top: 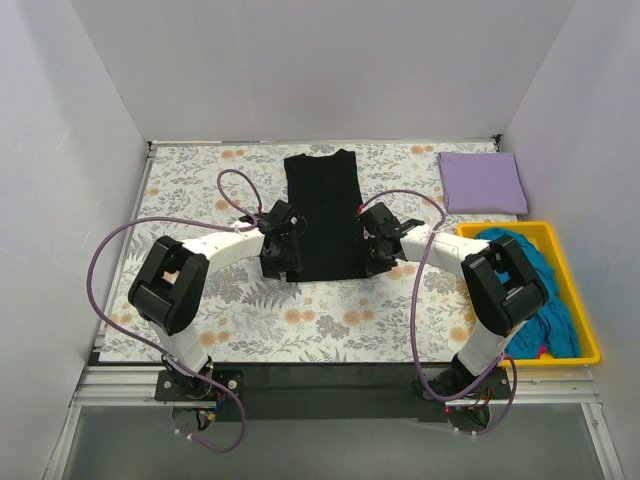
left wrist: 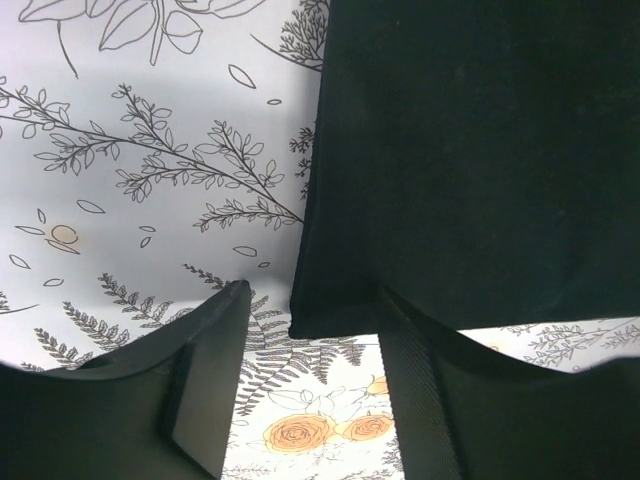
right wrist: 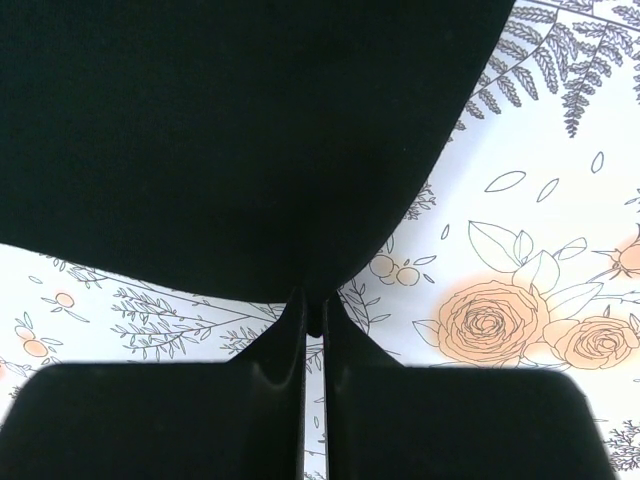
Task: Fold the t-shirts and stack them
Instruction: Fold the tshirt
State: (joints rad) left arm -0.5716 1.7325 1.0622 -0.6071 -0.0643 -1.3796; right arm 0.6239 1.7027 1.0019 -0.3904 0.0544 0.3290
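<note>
Right gripper [right wrist: 313, 305] pinching black t-shirt [right wrist: 220, 130] hem, left gripper [left wrist: 312, 295] agape at its corner, overhead alone shows lavender t-shirt [top: 481, 182]

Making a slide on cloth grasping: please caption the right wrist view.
The right hand, shut, pinches the black t-shirt by its edge over the floral cloth.

Black t-shirt [top: 320, 215] folded narrow, central; lavender t-shirt [top: 481, 182] folded far right; teal t-shirt [top: 562, 305] crumpled

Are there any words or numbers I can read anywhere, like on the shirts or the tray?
None. The black cloth t-shirt, the folded lavender t-shirt, the yellow plastic tray and the floral-print table cloth show no letters, numbers or signs.
</note>
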